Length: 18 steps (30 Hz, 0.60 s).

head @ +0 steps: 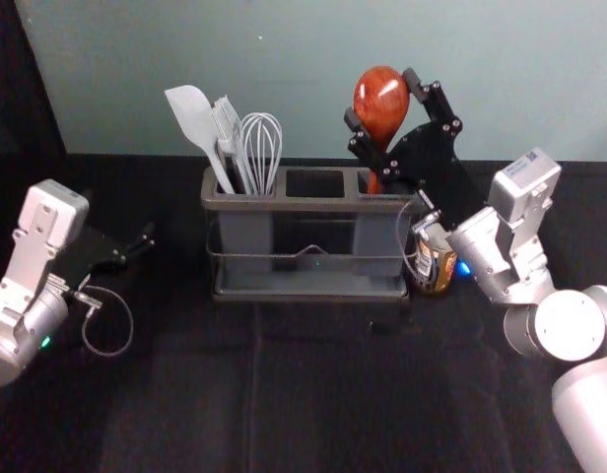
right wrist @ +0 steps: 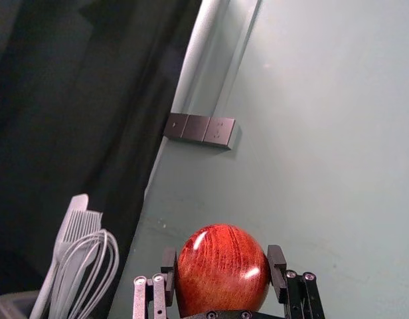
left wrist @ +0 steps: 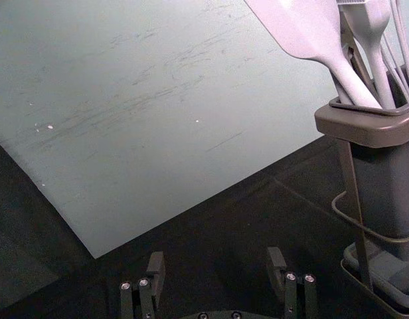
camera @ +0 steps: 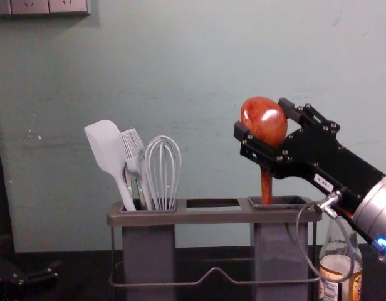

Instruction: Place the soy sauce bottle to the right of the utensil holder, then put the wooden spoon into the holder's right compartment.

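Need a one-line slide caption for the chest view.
Right end effector holds the wooden spoon bowl-up, handle in the right compartment of the utensil holder, soy sauce bottle alongside.

**Pale wall, black cloth around my workspace**

Behind my work I have a grey-green wall (head: 284, 59), softly lit, with faint scuffs and small pale flecks. A dark curtain (head: 16, 89) hangs at its left in my head view. Three square plates (right wrist: 199, 129) sit in a row on the wall, beside pale trim (right wrist: 192, 63). Black cloth (head: 175, 414), lightly creased, covers the surface before me.
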Each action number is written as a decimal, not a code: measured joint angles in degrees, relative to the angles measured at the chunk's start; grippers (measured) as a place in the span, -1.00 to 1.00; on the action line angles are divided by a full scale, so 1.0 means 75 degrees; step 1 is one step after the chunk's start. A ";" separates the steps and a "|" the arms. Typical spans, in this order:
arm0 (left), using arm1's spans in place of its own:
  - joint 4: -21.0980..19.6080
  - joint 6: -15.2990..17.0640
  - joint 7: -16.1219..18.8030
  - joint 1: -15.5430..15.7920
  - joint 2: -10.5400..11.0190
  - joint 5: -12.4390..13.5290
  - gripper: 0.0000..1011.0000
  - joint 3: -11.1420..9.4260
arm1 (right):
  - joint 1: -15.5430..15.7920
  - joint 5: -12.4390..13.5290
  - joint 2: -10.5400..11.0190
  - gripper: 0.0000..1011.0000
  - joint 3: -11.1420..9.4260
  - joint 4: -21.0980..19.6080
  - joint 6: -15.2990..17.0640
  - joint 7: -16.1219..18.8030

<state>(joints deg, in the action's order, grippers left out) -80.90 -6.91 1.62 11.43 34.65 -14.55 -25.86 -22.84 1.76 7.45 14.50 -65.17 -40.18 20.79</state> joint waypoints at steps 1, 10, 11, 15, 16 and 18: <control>0.0000 0.0000 0.0000 0.0000 0.0000 0.0000 0.99 0.0000 | 0.0013 -0.0007 -0.0002 0.66 0.0001 0.0012 -0.0009 -0.0001; 0.0000 0.0000 0.0000 0.0000 0.0000 0.0000 0.99 0.0000 | 0.0191 -0.0048 0.0001 0.66 -0.0007 0.0011 -0.0037 -0.0009; 0.0000 0.0000 0.0000 0.0000 0.0000 0.0000 0.99 0.0000 | 0.0204 -0.0047 0.0002 0.66 -0.0013 -0.0007 -0.0037 -0.0009; 0.0000 0.0000 0.0000 0.0000 0.0000 0.0000 0.99 0.0000 | 0.0289 -0.0047 0.0010 0.66 -0.0033 -0.0135 -0.0035 -0.0036; 0.0000 0.0000 0.0000 0.0000 0.0000 0.0000 0.99 0.0000 | 0.0314 -0.0059 0.0014 0.66 -0.0039 -0.0172 -0.0033 -0.0048; 0.0000 0.0000 0.0000 0.0000 0.0000 0.0000 0.99 0.0000 | 0.0388 -0.0096 0.0026 0.66 -0.0057 -0.0272 -0.0032 -0.0094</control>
<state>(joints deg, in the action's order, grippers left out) -80.90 -6.91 1.62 11.43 34.65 -14.55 -25.86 -19.93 1.04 7.65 14.07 -67.21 -40.42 20.08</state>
